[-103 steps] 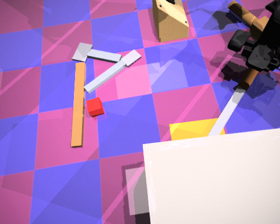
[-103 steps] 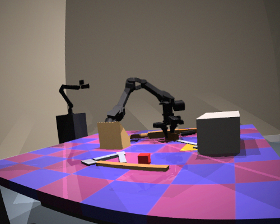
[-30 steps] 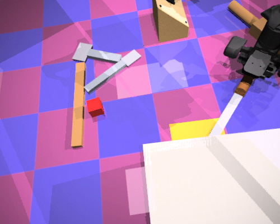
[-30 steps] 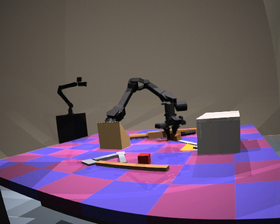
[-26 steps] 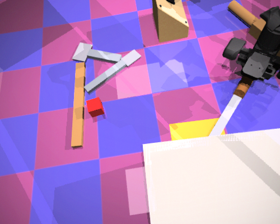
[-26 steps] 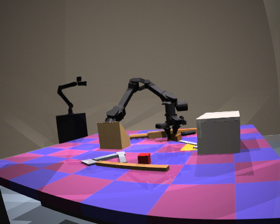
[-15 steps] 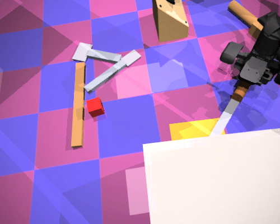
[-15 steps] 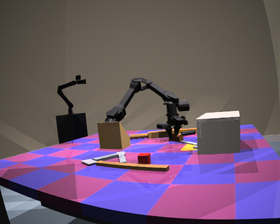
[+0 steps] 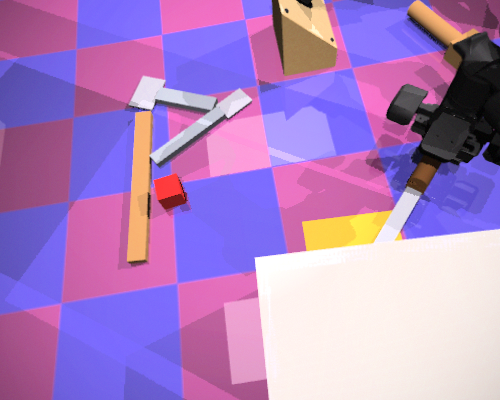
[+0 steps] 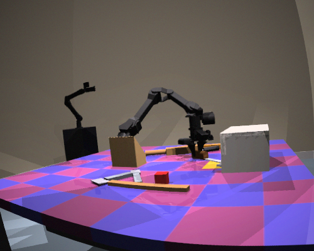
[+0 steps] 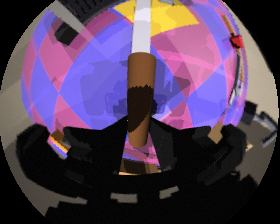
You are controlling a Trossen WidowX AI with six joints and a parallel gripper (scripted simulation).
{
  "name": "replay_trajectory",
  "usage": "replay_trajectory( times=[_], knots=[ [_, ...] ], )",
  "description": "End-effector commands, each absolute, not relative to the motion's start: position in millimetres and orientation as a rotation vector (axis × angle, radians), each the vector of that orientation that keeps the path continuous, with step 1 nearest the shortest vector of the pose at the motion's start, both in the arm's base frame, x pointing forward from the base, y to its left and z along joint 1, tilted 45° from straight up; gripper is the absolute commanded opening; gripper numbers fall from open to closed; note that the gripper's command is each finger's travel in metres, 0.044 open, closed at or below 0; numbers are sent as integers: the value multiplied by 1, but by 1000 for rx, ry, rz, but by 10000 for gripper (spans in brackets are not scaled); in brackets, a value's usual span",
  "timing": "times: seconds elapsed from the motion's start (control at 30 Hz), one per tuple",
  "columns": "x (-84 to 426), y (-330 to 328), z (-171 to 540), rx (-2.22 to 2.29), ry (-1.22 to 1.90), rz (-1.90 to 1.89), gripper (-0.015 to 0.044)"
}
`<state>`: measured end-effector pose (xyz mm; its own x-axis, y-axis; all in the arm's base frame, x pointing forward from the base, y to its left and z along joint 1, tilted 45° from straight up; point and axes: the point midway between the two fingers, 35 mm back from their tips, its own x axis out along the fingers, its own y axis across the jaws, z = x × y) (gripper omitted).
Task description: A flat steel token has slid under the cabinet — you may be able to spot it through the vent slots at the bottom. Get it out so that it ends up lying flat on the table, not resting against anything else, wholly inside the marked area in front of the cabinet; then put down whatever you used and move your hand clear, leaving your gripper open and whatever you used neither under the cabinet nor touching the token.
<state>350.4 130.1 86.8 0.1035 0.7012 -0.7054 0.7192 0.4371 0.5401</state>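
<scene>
My gripper [image 9: 426,162] [image 10: 200,154] [image 11: 138,118] is shut on the brown handle of a flat-bladed tool, low over the table. Its pale blade [image 9: 397,217] [image 10: 213,160] [image 11: 142,30] points to the cabinet and crosses the yellow marked area [image 9: 340,232] [image 10: 208,165] [image 11: 175,22]. The white cabinet [image 9: 380,320] [image 10: 245,154] hides the blade's far end in the top view. A small grey piece [image 10: 218,165] shows by the cabinet's foot in the exterior view; I cannot tell whether it is the token or part of the tool. The token is not clearly visible.
A red cube [image 9: 170,191] [image 10: 161,177] [image 11: 236,42] lies beside a long tan bar [image 9: 140,190] [image 10: 147,186]. Two grey bars with flat ends [image 9: 187,99] [image 9: 192,135] lie near it. A wooden wedge block [image 9: 310,50] [image 10: 123,154] and a tan handle [image 9: 434,22] [image 10: 157,152] are farther off.
</scene>
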Motion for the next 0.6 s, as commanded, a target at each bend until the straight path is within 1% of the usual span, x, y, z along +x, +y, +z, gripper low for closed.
replay_trajectory(
  times=[0.0,0.57],
  knots=[
    [356,125,83,1270,1602,-22,0],
    [374,111,72,1269,1601,-22,0]
  ],
)
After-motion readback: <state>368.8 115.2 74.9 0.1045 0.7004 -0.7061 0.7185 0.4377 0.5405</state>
